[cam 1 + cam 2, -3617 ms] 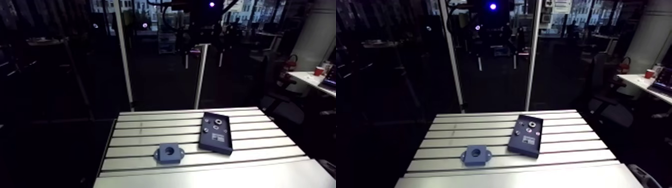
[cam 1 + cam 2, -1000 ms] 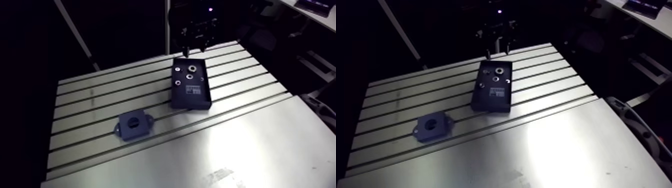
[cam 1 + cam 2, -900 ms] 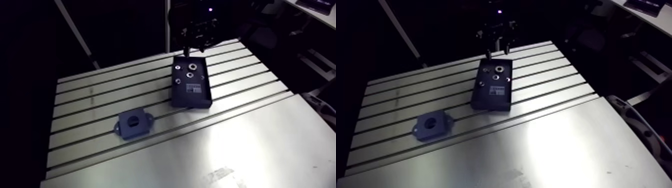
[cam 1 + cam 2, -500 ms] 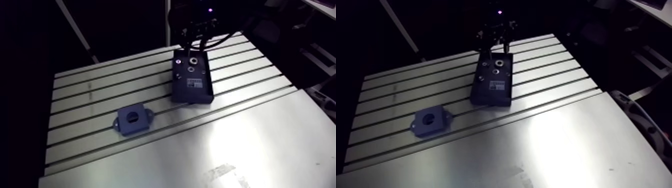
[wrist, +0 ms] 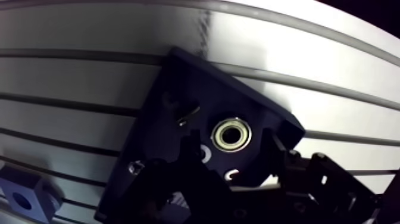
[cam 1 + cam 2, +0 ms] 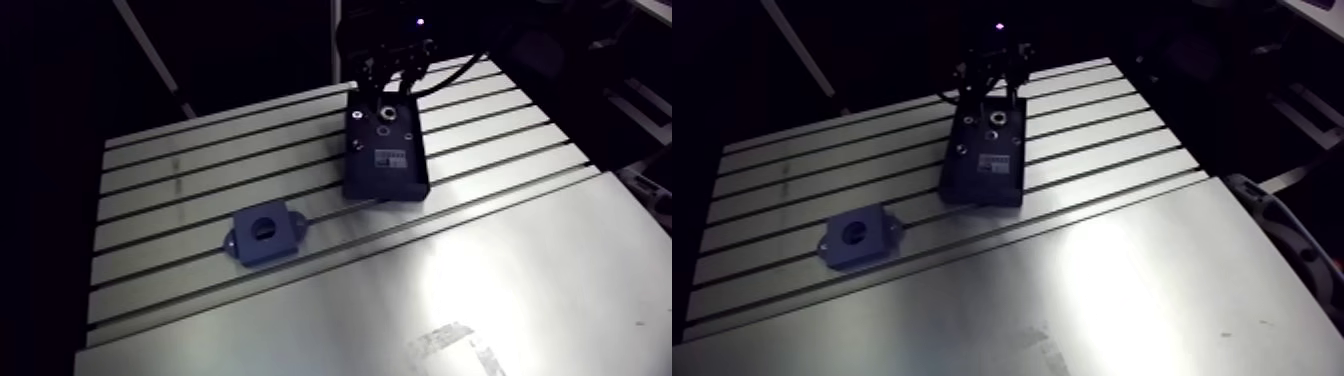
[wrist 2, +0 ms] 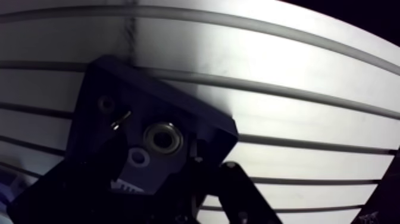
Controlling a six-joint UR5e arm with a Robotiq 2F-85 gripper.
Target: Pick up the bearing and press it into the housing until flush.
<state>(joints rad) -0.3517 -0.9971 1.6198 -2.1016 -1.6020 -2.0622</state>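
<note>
A silver bearing (image 5: 232,135) lies in a recess at the far end of a dark flat tray (image 6: 386,178). My gripper (image 5: 233,147) hangs low over that end of the tray, open, with one dark finger on each side of the bearing and a gap to both. In the arm view the gripper (image 6: 386,95) stands over the tray's far edge. The dark blue housing (image 6: 263,235), a block with a round bore and two side ears, sits apart on the slotted table (image 6: 180,200), nearer the front left.
The tray also holds a smaller white ring (image 5: 205,154), a small metal piece (image 5: 189,113) and a white label (image 6: 390,157). A smooth plate (image 6: 420,300) covers the table's front part. Table edges drop off into the dark.
The gripper has come from behind the tray's far edge to low over its far end. The arm camera has shifted; tray and housing lie where they were.
</note>
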